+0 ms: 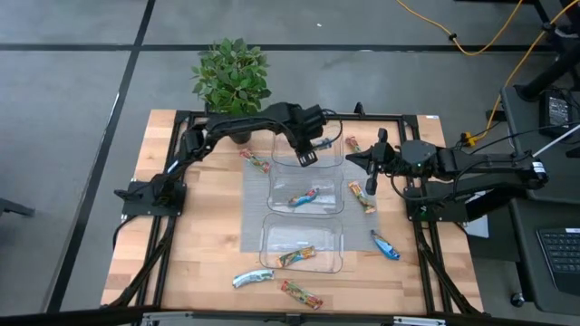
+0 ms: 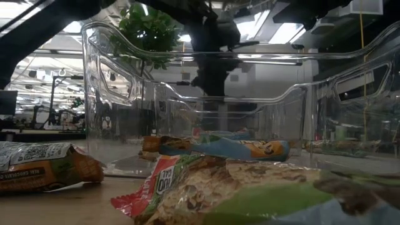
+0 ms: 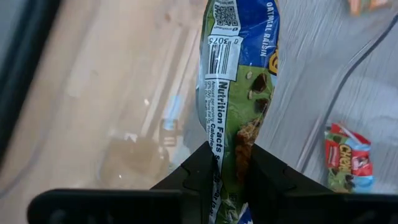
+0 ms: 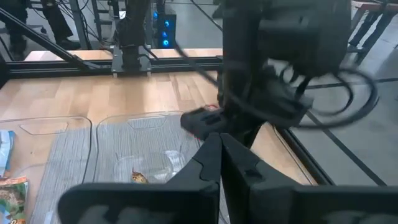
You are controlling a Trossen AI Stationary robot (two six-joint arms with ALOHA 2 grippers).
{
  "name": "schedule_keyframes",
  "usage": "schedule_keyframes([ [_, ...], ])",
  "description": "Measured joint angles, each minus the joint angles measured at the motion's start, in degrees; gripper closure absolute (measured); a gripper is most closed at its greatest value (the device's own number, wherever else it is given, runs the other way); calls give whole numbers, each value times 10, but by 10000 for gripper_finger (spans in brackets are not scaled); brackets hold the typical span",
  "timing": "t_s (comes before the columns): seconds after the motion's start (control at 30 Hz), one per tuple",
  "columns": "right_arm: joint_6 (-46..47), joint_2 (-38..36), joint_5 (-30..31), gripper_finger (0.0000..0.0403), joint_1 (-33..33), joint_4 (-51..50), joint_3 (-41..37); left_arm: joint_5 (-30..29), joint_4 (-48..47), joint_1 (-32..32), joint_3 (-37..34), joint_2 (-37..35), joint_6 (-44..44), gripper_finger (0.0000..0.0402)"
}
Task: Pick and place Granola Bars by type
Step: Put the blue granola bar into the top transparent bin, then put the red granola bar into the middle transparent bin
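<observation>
1. Jaws of the left gripper (image 3: pixel 229 168) are clamped on a blue-and-green granola bar (image 3: pixel 239 81), which hangs over the far clear tray (image 1: pixel 308 150) near the potted plant (image 1: pixel 232 77).
2. Jaws of the right gripper (image 4: pixel 219 149) are pressed together with nothing between them; that arm waits at the right edge of the counter (image 1: pixel 195 244), pointing toward the trays.
3. The middle tray (image 1: pixel 306 193) holds a blue bar (image 1: pixel 306 198); the near tray (image 1: pixel 302 244) holds an orange-gold bar (image 1: pixel 296 256).
4. Loose bars lie on the counter: a red-multicoloured one (image 1: pixel 256 162) left of the far tray, two orange ones (image 1: pixel 362 197) right of the trays, a blue one (image 1: pixel 385 245) right of the near tray, and a silver-blue one (image 1: pixel 252 278) beside a red one (image 1: pixel 301 292) at the front edge.
5. From the low view, the front bars (image 2: pixel 225 194) fill the foreground, with the trays stacked in line behind them.
</observation>
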Motion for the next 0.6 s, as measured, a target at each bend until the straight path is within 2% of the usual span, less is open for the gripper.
schedule_keyframes([
  [0.3, 0, 0, 0, 395, 0, -1, 0, 2, -9, 0, 0, 41, 25, 322],
  [0.6, 0, 0, 0, 395, 0, -2, 0, -8, -20, 2, 0, 57, 48, 268],
])
